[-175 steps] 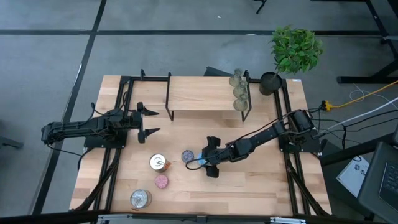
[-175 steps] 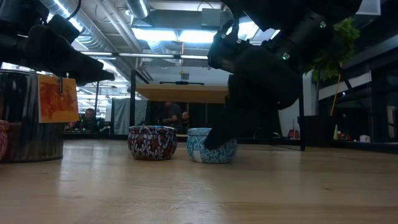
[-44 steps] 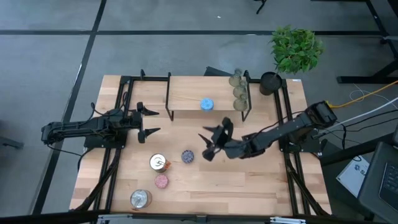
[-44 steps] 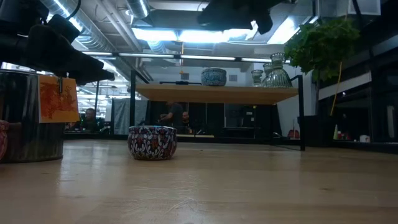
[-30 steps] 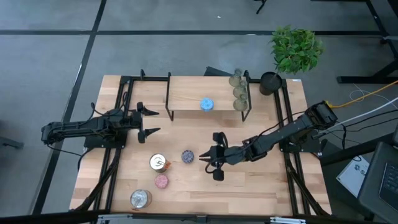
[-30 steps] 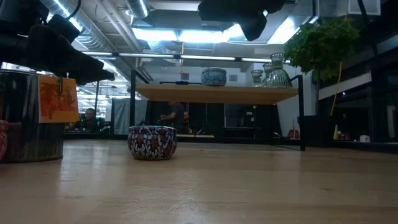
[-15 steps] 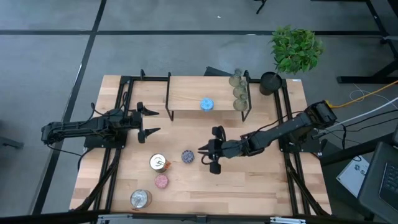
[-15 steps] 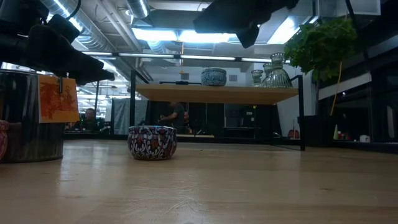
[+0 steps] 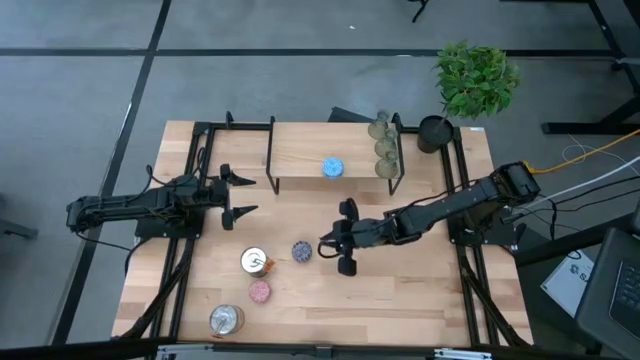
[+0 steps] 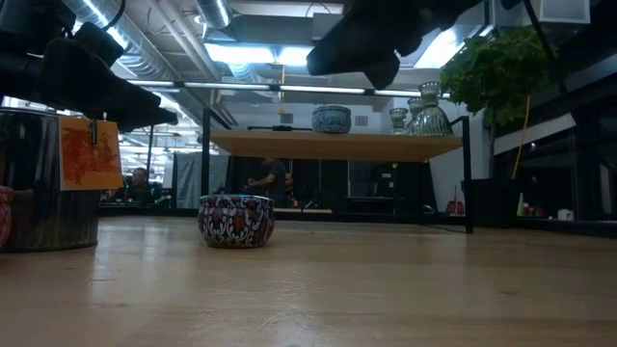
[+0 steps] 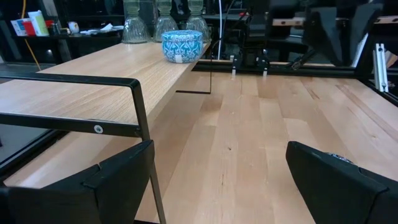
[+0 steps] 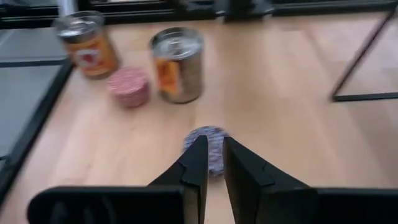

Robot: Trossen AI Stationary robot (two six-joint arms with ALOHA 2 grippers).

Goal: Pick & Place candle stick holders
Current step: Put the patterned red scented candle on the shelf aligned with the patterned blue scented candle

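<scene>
Right gripper (image 9: 335, 247) hangs above the table (image 9: 420, 300) with its fingers drawn nearly together and nothing between them, just to the right of the purple-speckled holder (image 9: 301, 251); in the right wrist view that holder (image 12: 208, 147) lies directly ahead of the fingertips. Taking the raised wooden shelf (image 9: 300, 150) as the landmark: the left gripper (image 9: 236, 196) waits off the shelf's left front corner, its fingers spread wide and empty. Two silvery holders (image 9: 256, 262) stand well in front of the shelf toward the table's near left, one behind the other, the nearer one (image 9: 226, 319) close to the table's front edge. On the shelf's right end stand three pale green glass holders (image 9: 384, 149) in a row, and the blue holder (image 9: 332, 168) sits on the shelf near its middle front. The purple-speckled holder stands on the table in front of the shelf, below the blue one, and the pink holder (image 9: 259, 291) lies farther forward, between the two silvery holders. Judged from this layout, four holders are already placed on the shelf and four remain on the table; the step in hand appears to be the approach to the purple-speckled holder. The next move calls for the right gripper's fingers to part wide enough to span the holder's rim, then to descend over it, squarely centred, before closing.
</scene>
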